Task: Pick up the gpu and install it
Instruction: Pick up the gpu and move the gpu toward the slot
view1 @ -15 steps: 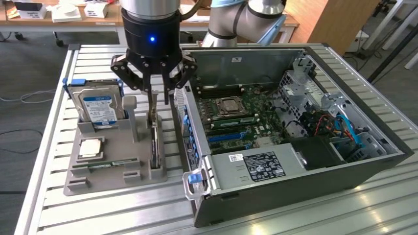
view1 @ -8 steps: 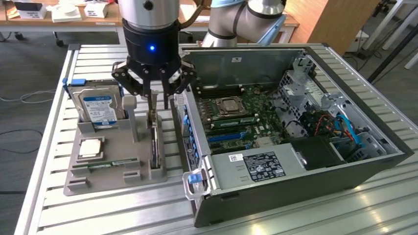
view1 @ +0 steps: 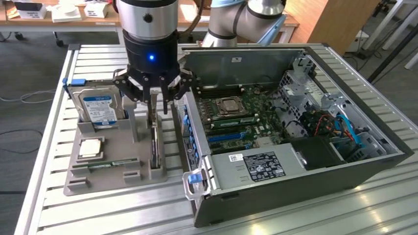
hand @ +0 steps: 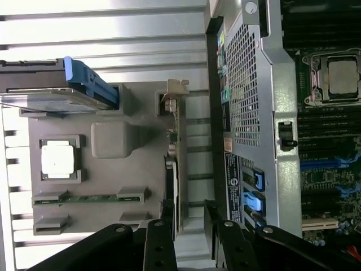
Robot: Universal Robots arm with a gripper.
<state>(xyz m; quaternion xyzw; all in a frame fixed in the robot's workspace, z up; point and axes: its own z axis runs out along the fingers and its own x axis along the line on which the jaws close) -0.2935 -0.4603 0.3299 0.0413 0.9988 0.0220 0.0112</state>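
tool [view1: 152,105] hovers left of centre, jaws only partly open; gpu [view1: 155,144] stands on edge directly beneath, long axis running toward the frame's bottom

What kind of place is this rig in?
Probably a robotics lab or workshop: an open PC case and a grey parts fixture beside it, both on a slatted metal table.

nothing readable — label text too small
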